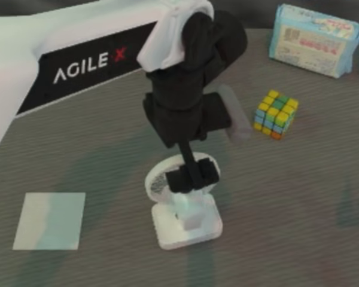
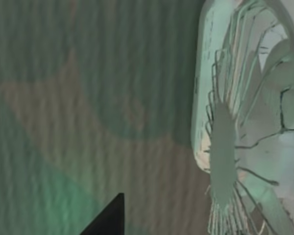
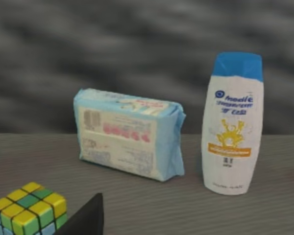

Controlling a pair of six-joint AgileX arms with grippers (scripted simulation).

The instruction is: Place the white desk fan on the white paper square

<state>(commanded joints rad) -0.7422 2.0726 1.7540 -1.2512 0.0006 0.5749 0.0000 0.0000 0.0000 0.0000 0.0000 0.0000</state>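
Looming over the table, the left arm's gripper (image 1: 191,177) reaches down onto the small white plastic desk fan (image 1: 185,221), its black fingers apparently still open around the motor housing behind the round slatted grille, probably so the fan lifts upright. Its square base sits on the table below the claw. Well left of the claw lies the flat white paper square (image 1: 50,220). Right of it sit a multicoloured puzzle cube (image 1: 276,113) and a blue-white tissue packet (image 1: 316,39). My right arm's own gripper is out of sight but for a black fingertip.

bare table (image 1: 107,173) between fan (image 1: 188,224), paper square (image 1: 49,220)
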